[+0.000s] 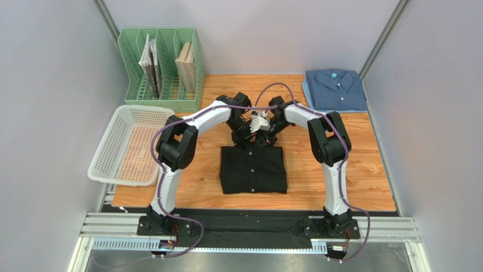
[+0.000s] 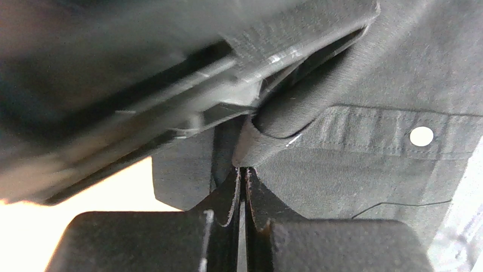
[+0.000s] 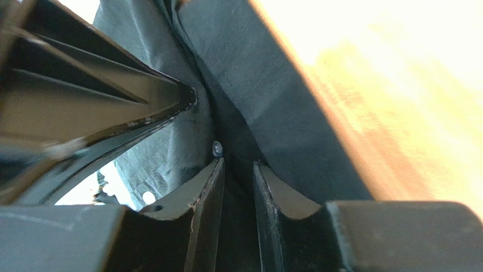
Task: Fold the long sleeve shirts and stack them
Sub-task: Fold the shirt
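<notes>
Top external view is showing the wooden table (image 1: 351, 170) filling the walled cell, with bare wood lying open on both sides of the arms and along the near edge. The white basket (image 1: 105, 148) is hanging over the table's left edge, and the green file rack (image 1: 164, 103) is standing at the far left corner with papers in it. The blue shirt (image 1: 334, 89) is lying folded in the far right corner, well apart from everything else. The black shirt (image 1: 253, 169) is lying in the middle as a squared bundle, its sides straight and its collar edge facing away from the bases. Both arms are bending inward over that far edge. The left gripper (image 2: 244, 173) is pressing its fingers together on a raised fold of black cloth beside the button placket. The right gripper (image 3: 238, 164) is holding its jaws narrowly apart with black cloth running down between them, not clamped, and the view is dark. A white button (image 2: 421, 136) is showing on the placket.
</notes>
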